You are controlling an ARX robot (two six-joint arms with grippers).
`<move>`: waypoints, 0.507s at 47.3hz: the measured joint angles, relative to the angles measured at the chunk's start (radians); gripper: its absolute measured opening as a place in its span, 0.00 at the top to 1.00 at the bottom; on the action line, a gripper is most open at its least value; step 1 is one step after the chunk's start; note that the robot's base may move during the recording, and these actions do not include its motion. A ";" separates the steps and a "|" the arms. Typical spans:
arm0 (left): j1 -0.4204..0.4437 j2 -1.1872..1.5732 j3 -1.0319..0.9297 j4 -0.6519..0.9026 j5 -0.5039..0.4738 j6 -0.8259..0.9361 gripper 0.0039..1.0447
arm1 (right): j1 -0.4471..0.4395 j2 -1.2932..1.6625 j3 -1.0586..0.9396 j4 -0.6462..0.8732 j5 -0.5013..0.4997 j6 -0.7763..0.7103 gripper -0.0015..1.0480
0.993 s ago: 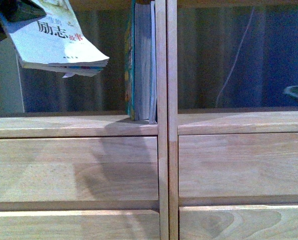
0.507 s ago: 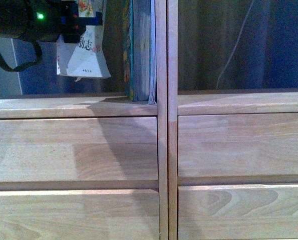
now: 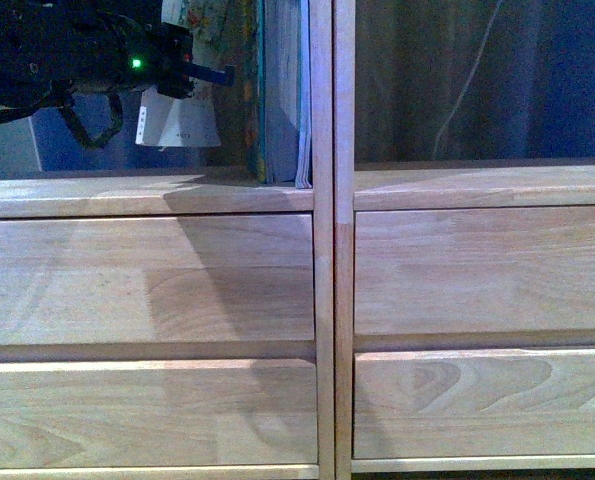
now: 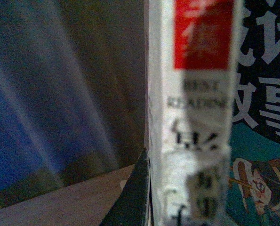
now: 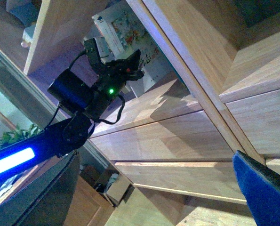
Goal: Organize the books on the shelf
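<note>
My left gripper [image 3: 192, 75] is shut on the thin softcover book [image 3: 182, 118] and holds it upright inside the left open compartment of the light-wood shelf [image 3: 324, 250], just above the compartment floor and left of the teal-spined books [image 3: 280, 95] that stand against the centre post. In the left wrist view the softcover's white spine with a red mark [image 4: 194, 113] fills the middle, one dark finger [image 4: 132, 197] beside it. The right wrist view shows the left arm [image 5: 90, 96] with the book [image 5: 123, 30] at the shelf. My right gripper [image 5: 163, 188] is open and empty, away from the shelf.
Four plain drawer fronts [image 3: 147, 280] lie below the open compartments. The right compartment [image 3: 477, 80] holds no books in view; a pale cord [image 3: 472, 85] hangs behind it. The right wrist view shows floor and a small box [image 5: 114, 186] below the shelf.
The left gripper has turned the softcover from flat to upright and moved it right, towards the teal-spined books. The view has shifted down, showing more of the drawers.
</note>
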 joint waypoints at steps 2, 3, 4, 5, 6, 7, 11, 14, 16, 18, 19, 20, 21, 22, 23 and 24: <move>-0.001 0.010 0.010 0.011 -0.003 0.006 0.94 | 0.000 0.000 0.000 0.000 0.000 0.000 0.07; -0.002 0.014 0.013 0.014 -0.005 0.009 0.94 | 0.000 0.000 0.000 0.000 0.000 0.000 0.07; -0.002 0.019 0.016 0.016 -0.007 0.012 0.94 | 0.000 0.000 0.000 0.000 0.000 -0.001 0.07; -0.004 0.024 0.020 0.024 -0.008 0.017 0.94 | 0.000 0.000 0.000 0.000 0.000 -0.002 0.07; -0.005 0.029 0.021 0.030 -0.008 0.020 0.94 | 0.000 0.000 0.000 0.000 0.000 -0.002 0.07; -0.006 0.034 0.023 0.034 -0.008 0.023 0.94 | 0.000 0.000 0.000 0.000 0.000 -0.003 0.07; -0.011 0.049 0.030 0.041 -0.011 0.036 0.94 | 0.000 0.000 0.000 0.000 0.000 -0.003 0.07; -0.016 0.062 0.034 0.051 -0.019 0.042 0.94 | 0.000 0.000 0.000 0.000 0.000 -0.003 0.07; -0.020 0.073 0.037 0.061 -0.031 0.045 0.94 | 0.000 0.000 0.000 0.000 0.000 -0.003 0.07; -0.024 0.086 0.043 0.066 -0.042 0.048 0.94 | 0.000 0.000 0.000 0.000 0.000 -0.003 0.07; -0.025 0.090 0.045 0.070 -0.043 0.048 0.94 | 0.000 0.000 0.000 0.000 0.000 -0.003 0.07; -0.026 0.094 0.045 0.072 -0.045 0.050 0.94 | 0.000 0.000 0.000 0.000 0.000 -0.003 0.07; -0.027 0.097 0.045 0.072 -0.046 0.053 0.94 | 0.000 0.000 0.000 0.000 0.000 -0.003 0.07; -0.027 0.100 0.045 0.072 -0.047 0.057 0.93 | 0.000 0.000 0.000 0.000 0.000 -0.003 0.07; -0.027 0.101 0.045 0.068 -0.045 0.063 0.89 | 0.000 0.000 0.000 0.000 0.000 -0.003 0.07; -0.027 0.101 0.045 0.067 -0.043 0.066 0.85 | 0.000 0.000 0.000 0.000 0.000 -0.003 0.07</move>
